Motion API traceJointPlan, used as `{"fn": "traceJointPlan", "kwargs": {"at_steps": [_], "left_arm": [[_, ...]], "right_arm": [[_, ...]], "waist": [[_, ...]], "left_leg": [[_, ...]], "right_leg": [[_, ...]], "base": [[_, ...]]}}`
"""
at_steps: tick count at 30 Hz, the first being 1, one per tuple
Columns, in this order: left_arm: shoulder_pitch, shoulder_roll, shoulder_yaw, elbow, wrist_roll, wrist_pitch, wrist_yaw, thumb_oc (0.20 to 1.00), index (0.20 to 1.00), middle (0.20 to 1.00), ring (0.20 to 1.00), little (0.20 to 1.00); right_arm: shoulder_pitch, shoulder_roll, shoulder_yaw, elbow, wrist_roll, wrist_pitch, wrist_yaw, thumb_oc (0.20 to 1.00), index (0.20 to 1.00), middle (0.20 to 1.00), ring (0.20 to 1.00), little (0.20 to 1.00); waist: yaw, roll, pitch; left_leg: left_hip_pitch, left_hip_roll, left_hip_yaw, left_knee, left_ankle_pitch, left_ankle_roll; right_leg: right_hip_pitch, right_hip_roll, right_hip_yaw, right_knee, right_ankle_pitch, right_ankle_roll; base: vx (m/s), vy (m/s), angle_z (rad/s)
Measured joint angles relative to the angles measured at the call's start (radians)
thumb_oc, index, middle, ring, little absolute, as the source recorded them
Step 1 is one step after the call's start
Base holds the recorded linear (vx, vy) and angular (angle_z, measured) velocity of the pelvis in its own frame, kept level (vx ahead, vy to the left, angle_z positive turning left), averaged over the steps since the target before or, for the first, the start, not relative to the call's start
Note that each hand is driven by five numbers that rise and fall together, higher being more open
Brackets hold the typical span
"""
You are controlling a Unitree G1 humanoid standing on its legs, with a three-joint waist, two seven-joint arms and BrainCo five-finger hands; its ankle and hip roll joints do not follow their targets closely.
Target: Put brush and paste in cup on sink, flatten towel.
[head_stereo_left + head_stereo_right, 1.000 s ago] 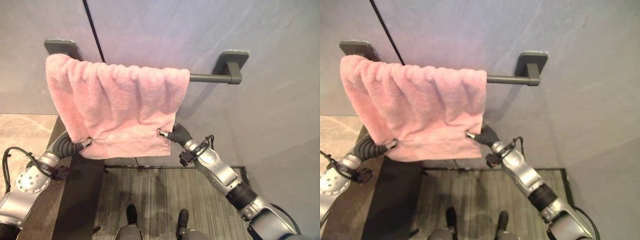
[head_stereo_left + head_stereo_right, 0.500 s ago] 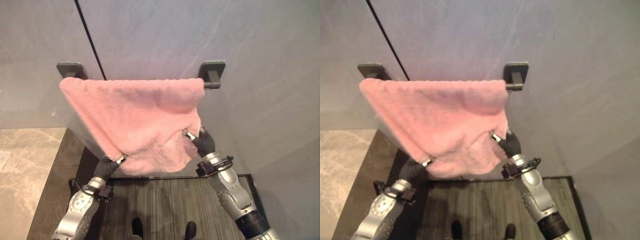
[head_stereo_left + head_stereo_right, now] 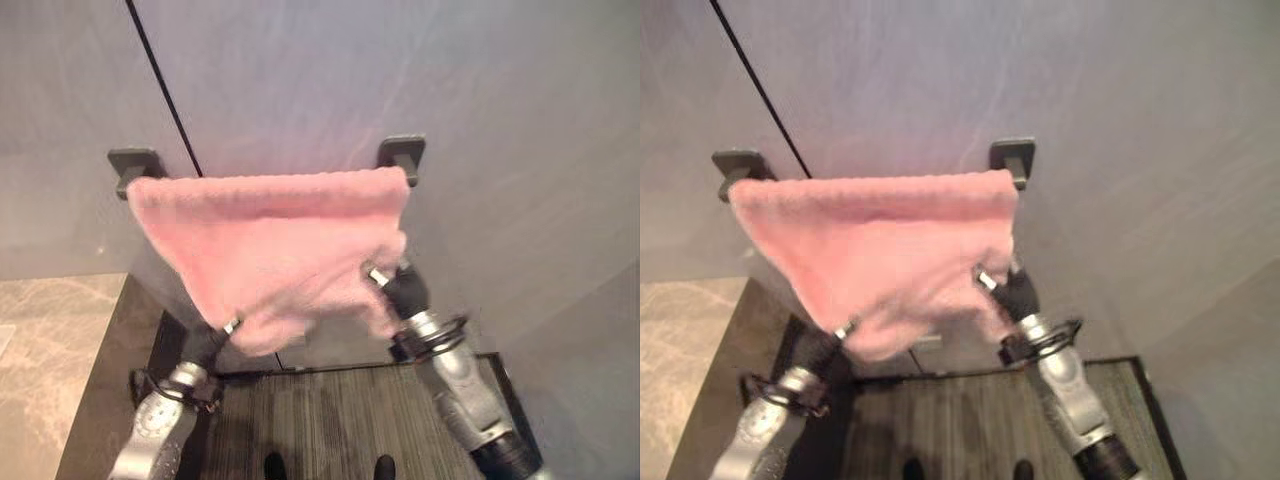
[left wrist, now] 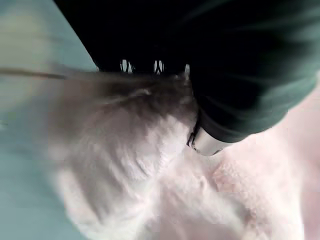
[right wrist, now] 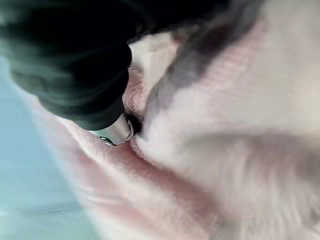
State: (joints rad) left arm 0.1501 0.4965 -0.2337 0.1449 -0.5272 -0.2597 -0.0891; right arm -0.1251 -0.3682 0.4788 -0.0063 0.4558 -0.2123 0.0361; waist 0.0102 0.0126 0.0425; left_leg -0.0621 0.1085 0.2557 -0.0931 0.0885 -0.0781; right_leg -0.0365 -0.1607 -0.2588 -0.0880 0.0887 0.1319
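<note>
Pink towel (image 3: 270, 240) hangs over the wall rail (image 3: 400, 152), each lower corner pinched by the left robot hand (image 3: 215, 335) and right robot hand (image 3: 395, 285).

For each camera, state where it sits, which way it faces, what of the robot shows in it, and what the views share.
Left eye view: on the head, looking down at the pink fluffy towel on the dark wall-mounted rail; both arms reach up to the towel's lower corners.
Right eye view: beside it, facing the same scene; left hand and right hand show at the towel.
Left wrist view: on the left wrist, along that hand's dark cover into towel pile.
Right wrist view: on the right wrist, likewise.
Shared: all four show the towel.
</note>
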Motion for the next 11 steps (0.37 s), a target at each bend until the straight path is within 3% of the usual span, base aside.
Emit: {"fn": "traceJointPlan", "kwargs": {"at_steps": [1, 5, 6, 7, 8, 9, 10, 11], "left_arm": [[-0.004, -0.003, 0.000, 0.033, 0.029, -0.012, 0.000, 1.000, 1.000, 1.000, 1.000, 1.000], [-0.066, -0.036, -0.028, 0.322, 0.243, -0.006, 0.047, 1.000, 1.000, 1.000, 1.000, 1.000], [-0.122, -0.070, -0.061, 0.495, 0.361, 0.013, 0.074, 1.000, 1.000, 1.000, 1.000, 1.000], [-0.216, -0.140, -0.105, 0.771, 0.527, 0.073, 0.128, 1.000, 1.000, 1.000, 1.000, 1.000], [-0.287, -0.202, -0.204, 0.949, 0.651, 0.132, 0.165, 1.000, 1.000, 1.000, 1.000, 1.000], [-0.292, -0.259, -0.262, 1.022, 0.707, 0.139, 0.174, 1.000, 1.000, 1.000, 1.000, 1.000], [-0.273, -0.305, -0.244, 1.060, 0.701, 0.129, 0.184, 1.000, 1.000, 1.000, 1.000, 1.000], [-0.262, -0.351, -0.160, 1.141, 0.675, 0.129, 0.195, 1.000, 1.000, 1.000, 1.000, 1.000]], "right_arm": [[0.004, -0.003, 0.001, 0.044, 0.001, -0.004, 0.013, 1.000, 1.000, 1.000, 1.000, 1.000], [-0.018, 0.018, 0.028, 0.323, -0.070, 0.017, 0.007, 1.000, 1.000, 1.000, 1.000, 1.000], [-0.027, 0.078, -0.015, 0.531, -0.080, 0.011, 0.003, 1.000, 1.000, 1.000, 1.000, 1.000], [-0.093, 0.169, -0.082, 0.902, -0.079, 0.027, -0.023, 1.000, 1.000, 1.000, 1.000, 1.000], [-0.176, 0.216, -0.105, 1.284, -0.096, 0.081, -0.049, 1.000, 1.000, 1.000, 1.000, 1.000], [-0.202, 0.226, -0.113, 1.505, -0.122, 0.127, -0.063, 1.000, 1.000, 1.000, 1.000, 1.000], [-0.188, 0.214, -0.155, 1.586, -0.154, 0.149, -0.076, 1.000, 1.000, 1.000, 1.000, 1.000], [-0.158, 0.187, -0.197, 1.590, -0.181, 0.158, -0.089, 1.000, 1.000, 1.000, 1.000, 1.000]], "waist": [[0.003, -0.002, -0.003], [0.005, 0.011, -0.010], [0.004, 0.010, -0.011], [-0.003, 0.008, -0.019], [0.002, 0.006, -0.019], [0.011, 0.003, -0.017], [0.008, 0.002, -0.017], [0.004, -0.001, -0.019]], "left_leg": [[0.006, 0.000, 0.000, 0.000, 0.000, 0.000], [0.018, -0.003, 0.000, 0.000, -0.004, 0.000], [0.025, -0.003, 0.000, 0.000, -0.004, 0.000], [0.029, -0.003, -0.001, 0.000, -0.006, -0.002], [0.025, -0.007, -0.004, 0.000, -0.005, -0.001], [0.019, -0.010, -0.002, 0.000, -0.005, 0.000], [0.020, -0.011, -0.001, 0.001, -0.006, 0.001], [0.024, -0.011, 0.000, 0.001, -0.008, 0.002]], "right_leg": [[0.005, 0.000, 0.000, 0.000, 0.000, 0.000], [0.018, -0.004, -0.002, 0.000, -0.004, 0.003], [0.023, -0.004, -0.004, 0.000, -0.005, 0.004], [0.029, -0.004, -0.002, 0.000, -0.006, 0.005], [0.026, -0.007, -0.005, 0.000, -0.005, 0.006], [0.019, -0.011, -0.005, 0.000, -0.005, 0.007], [0.019, -0.013, -0.006, 0.000, -0.005, 0.007], [0.023, -0.013, -0.006, 0.000, -0.007, 0.010]], "base": [[0.00, -0.005, 0.04], [0.00, -0.004, 0.02], [0.00, 0.000, 0.00], [-0.04, -0.002, 0.01], [-0.05, -0.002, -0.05], [-0.04, -0.017, -0.01], [-0.01, -0.032, -0.06], [0.01, -0.043, -0.04]]}}
